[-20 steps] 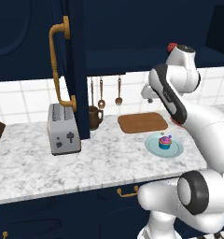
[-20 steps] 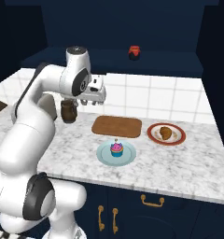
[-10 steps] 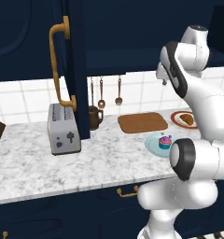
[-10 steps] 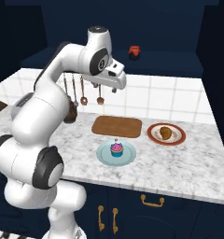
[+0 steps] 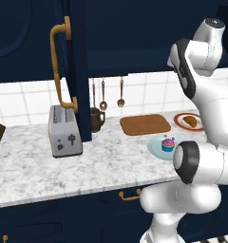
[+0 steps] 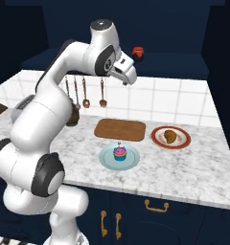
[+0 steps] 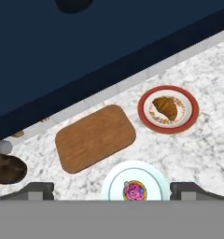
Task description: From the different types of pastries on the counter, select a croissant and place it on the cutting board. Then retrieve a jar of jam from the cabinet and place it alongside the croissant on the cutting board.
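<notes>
High above the surface [image 6: 203, 158] the tool [image 6: 128, 75] is hanging, its opening wide. Right base view is showing the jar [image 6: 138, 51] in the cabinet; croissant [image 7: 166, 108] is lying on the red-rimmed plate [image 7: 146, 116] beside the bare cutting board [image 7: 95, 137].

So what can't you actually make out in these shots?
- Cupcake: hand view, lower part cut by the bottom edge.
- Jam jar: right base view, tiny against the dark cabinet; label unreadable.
- Mug: left base view, partly behind the cabinet door.
</notes>
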{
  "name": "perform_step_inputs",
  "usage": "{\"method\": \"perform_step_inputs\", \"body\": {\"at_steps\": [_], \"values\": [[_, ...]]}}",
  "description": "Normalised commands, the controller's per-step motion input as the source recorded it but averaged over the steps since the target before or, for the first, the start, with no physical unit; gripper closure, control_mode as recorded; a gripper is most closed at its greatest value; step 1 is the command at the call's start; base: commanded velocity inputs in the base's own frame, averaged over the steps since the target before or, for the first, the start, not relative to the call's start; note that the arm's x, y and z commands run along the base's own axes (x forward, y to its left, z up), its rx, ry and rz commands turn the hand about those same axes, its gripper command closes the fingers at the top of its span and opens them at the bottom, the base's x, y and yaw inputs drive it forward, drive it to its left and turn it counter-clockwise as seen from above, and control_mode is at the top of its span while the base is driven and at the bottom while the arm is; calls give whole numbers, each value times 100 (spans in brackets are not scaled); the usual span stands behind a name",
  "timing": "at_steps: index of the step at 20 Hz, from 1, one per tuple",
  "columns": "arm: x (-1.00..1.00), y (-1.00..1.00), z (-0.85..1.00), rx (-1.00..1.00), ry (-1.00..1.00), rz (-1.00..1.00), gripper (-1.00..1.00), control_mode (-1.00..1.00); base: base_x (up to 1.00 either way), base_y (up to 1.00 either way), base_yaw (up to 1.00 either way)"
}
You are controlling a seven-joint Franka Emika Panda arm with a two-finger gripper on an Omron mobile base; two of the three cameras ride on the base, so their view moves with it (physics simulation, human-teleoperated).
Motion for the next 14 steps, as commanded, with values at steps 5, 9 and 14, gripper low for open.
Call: {"method": "perform_step_inputs", "body": {"at_steps": [5,9,14], "values": [[0,-7,4,-2,-25,-2,-100,-100,0,0,0],[0,-19,12,-10,-24,4,-100,-100,0,0,0],[0,-3,34,-25,-16,20,-100,-100,0,0,0]]}}
